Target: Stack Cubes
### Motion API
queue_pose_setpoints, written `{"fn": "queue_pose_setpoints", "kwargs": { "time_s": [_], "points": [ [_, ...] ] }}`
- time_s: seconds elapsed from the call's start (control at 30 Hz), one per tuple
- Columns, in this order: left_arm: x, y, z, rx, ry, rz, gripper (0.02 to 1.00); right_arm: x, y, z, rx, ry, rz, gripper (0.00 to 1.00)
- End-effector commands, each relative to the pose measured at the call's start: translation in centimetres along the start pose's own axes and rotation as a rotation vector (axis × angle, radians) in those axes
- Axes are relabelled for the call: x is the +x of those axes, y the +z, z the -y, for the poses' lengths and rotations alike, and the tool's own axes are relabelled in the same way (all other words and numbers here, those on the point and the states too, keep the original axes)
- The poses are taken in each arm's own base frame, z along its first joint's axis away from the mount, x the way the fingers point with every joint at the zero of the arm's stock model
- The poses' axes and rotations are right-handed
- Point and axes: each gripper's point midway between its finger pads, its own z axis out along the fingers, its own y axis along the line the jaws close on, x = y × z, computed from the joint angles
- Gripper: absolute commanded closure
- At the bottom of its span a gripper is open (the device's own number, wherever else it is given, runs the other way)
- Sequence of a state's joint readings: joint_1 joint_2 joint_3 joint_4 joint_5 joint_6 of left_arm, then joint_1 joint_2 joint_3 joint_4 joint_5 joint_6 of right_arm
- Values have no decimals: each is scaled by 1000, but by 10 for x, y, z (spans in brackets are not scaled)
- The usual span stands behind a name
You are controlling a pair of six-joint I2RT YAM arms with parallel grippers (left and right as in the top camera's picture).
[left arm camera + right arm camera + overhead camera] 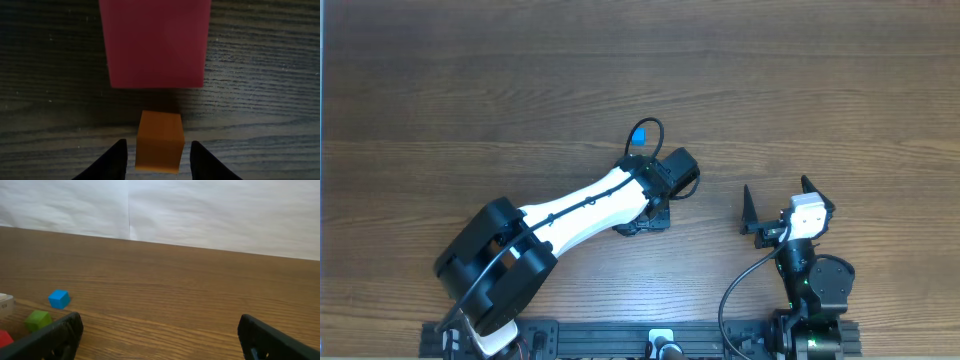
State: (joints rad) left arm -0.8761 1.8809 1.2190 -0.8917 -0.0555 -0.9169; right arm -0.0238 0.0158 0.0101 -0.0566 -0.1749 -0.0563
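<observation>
- The left arm [582, 208] stands at the table's [470, 80] near-left corner and reaches slantwise to about the table's middle.
- The left end effector [158, 142] is open. Its two dark fingers [114, 161] stand one on each side of the orange cube [159, 150], and a thin gap shows on both sides, so neither finger touches it.
- The orange cube sits on the table, upright and square to the fingers.
- The red cube [155, 42] rests on the table just past the orange cube, on the side away from the end effector. A narrow band of shadowed wood lies between the two.
- The blue cube [640, 137] lies near the table's middle, just beyond the left arm's wrist toward the far edge.
- The green cube [38, 320] sits near the blue cube without touching it, a little more toward the near edge.
- The right arm [810, 275] stands at the near edge, right of centre, folded close over its own base.
- The right end effector [778, 198] is spread wide open and holds nothing. It is well apart from all the cubes, with bare wood under it.
- A white backdrop [225, 215] rises behind the table's far edge.
</observation>
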Motion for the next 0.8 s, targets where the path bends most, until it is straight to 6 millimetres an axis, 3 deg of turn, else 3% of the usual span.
{"fn": "queue_pose_setpoints", "kwargs": {
  "time_s": [0.03,0.8],
  "points": [
    [3,4,-1,-1,-8,-15,621,1,0,1,3,-1,0,9],
    [4,7,-1,-3,-8,-21,643,2,0,1,3,-1,0,7]
  ]
}}
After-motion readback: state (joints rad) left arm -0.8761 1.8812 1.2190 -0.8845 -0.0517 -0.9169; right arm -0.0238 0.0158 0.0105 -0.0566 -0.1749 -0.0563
